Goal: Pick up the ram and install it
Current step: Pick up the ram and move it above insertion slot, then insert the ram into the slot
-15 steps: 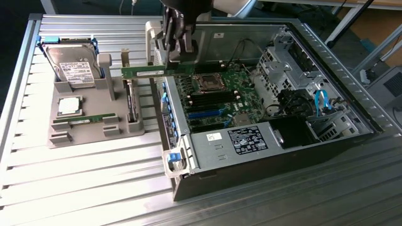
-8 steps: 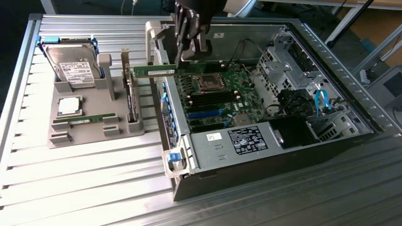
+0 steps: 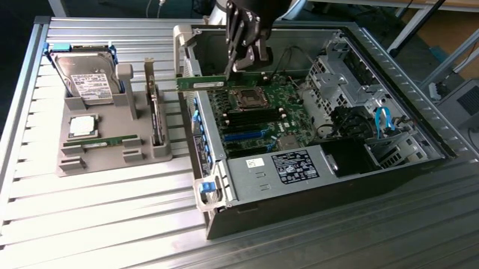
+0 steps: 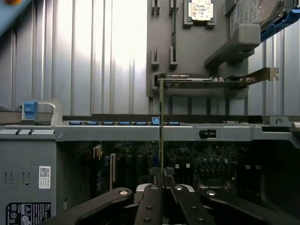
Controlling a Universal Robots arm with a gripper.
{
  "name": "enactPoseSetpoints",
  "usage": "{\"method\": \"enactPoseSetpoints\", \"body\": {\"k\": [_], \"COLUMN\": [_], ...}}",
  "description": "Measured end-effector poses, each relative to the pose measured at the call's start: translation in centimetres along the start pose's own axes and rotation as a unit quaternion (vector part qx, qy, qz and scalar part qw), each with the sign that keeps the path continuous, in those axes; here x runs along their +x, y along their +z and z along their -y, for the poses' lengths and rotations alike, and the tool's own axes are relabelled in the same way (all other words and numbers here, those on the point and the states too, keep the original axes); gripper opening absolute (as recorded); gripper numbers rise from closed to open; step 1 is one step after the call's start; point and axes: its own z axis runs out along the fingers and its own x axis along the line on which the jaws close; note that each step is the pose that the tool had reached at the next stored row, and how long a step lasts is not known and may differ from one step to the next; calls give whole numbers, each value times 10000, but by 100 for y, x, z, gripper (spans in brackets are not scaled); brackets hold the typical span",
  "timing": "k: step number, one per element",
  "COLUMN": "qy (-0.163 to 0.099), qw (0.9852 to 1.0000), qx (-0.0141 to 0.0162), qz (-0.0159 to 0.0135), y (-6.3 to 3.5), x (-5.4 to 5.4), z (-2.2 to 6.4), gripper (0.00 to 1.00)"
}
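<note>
An open computer case [image 3: 247, 197] lies on its side on a slatted metal bench [image 3: 97, 224], its motherboard [image 3: 288, 95] facing up. The robot arm's black tool [image 3: 245, 60] reaches down over the case and is clenched on the ram [image 3: 201, 83], a slim green stick, gripping it around its middle. The ram is held level in the air and points toward the exterior view's left, above the case wall on that side and the near edge of the motherboard, not seated in any slot. A square processor socket [image 3: 250, 98] sits just beside it on the board, with black memory slots [image 3: 238, 119] below that. In the wrist view the ram [image 4: 161, 122] appears edge-on as a thin upright line rising from between the tool [image 4: 162, 182] fingers, which press on both of its faces. On the exterior view's left, well apart from the case, a grey parts tray [image 3: 105, 163] holds a hard drive [image 3: 88, 81], a silver processor chip [image 3: 82, 126], a second green memory stick [image 3: 97, 143] and a dark expansion card [image 3: 155, 120] standing on edge
</note>
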Motion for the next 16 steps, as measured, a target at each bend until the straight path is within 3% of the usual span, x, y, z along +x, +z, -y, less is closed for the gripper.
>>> {"method": "enactPoseSetpoints", "body": {"k": [12, 16], "qy": [2, 2], "qw": [10000, 10000], "qx": [-43, -66], "qz": [1, 1], "y": [-27, -43], "x": [5, 7], "z": [367, 570], "gripper": [12, 12]}}
